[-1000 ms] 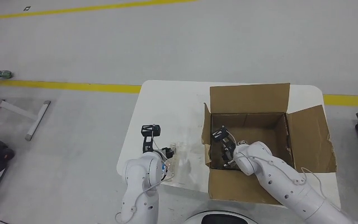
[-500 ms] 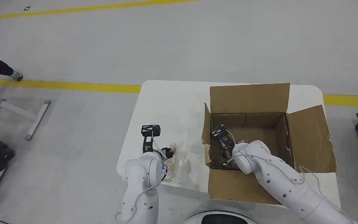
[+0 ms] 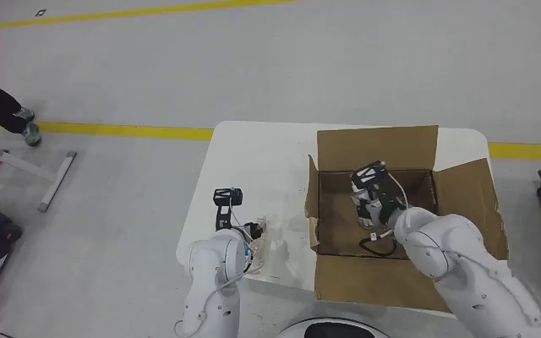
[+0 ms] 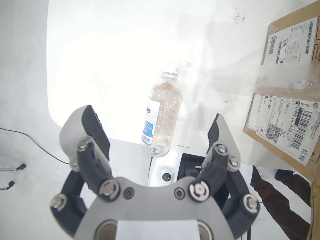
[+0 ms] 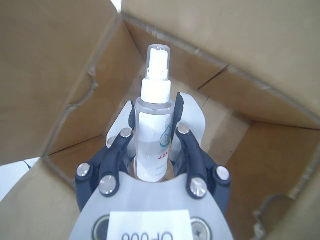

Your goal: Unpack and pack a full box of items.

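An open cardboard box stands on the right part of the white table. My right gripper is shut on a clear spray bottle with a white pump cap, held over the box's inside; from above this gripper hangs near the box's middle. My left gripper stands open near the table's front left edge, above a clear water bottle lying on its side. From above, that bottle lies just left of the box.
The box's flaps are folded outward at the back, right and front. A labelled side of the box is close to the lying bottle. A yellow floor line runs behind the table.
My right gripper has risen and shifted from the box's left inner wall toward its middle, carrying the spray bottle. The left arm and water bottle have not moved.
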You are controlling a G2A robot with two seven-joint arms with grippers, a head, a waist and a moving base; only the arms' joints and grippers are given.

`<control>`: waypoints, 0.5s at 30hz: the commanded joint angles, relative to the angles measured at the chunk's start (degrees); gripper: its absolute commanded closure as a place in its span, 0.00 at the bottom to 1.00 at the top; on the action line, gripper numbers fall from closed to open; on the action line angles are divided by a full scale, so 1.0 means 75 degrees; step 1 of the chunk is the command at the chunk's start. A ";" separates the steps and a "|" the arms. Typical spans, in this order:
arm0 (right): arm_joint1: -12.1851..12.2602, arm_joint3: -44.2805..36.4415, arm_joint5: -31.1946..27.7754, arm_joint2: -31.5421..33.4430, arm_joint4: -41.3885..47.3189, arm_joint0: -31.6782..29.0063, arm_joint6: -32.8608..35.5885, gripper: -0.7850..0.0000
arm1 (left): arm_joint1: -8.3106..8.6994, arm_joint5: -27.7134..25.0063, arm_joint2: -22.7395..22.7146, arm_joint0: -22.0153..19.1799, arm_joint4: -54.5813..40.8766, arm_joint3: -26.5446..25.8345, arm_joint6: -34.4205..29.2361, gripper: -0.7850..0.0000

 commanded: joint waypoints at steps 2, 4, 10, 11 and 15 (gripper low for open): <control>0.0109 -0.0889 -0.0646 0.0934 0.0055 -0.0678 -0.0296 1.00 | 0.0000 0.0000 0.0000 0.0000 0.0000 0.0000 0.0000 0.00; 0.0161 -0.1297 -0.0996 0.1345 0.0044 -0.1043 -0.0400 1.00 | 0.0000 0.0000 0.0000 0.0000 0.0000 0.0000 0.0000 0.00; 0.0193 -0.1504 -0.1242 0.1598 0.0008 -0.1288 -0.0464 1.00 | 0.0000 0.0000 0.0000 0.0000 0.0000 0.0000 0.0000 0.00; 0.0193 -0.1504 -0.1242 0.1598 0.0008 -0.1288 -0.0464 1.00 | 0.0000 0.0000 0.0000 0.0000 0.0000 0.0000 0.0000 0.00; 0.0193 -0.1504 -0.1242 0.1598 0.0008 -0.1288 -0.0464 1.00 | 0.0000 0.0000 0.0000 0.0000 0.0000 0.0000 0.0000 0.00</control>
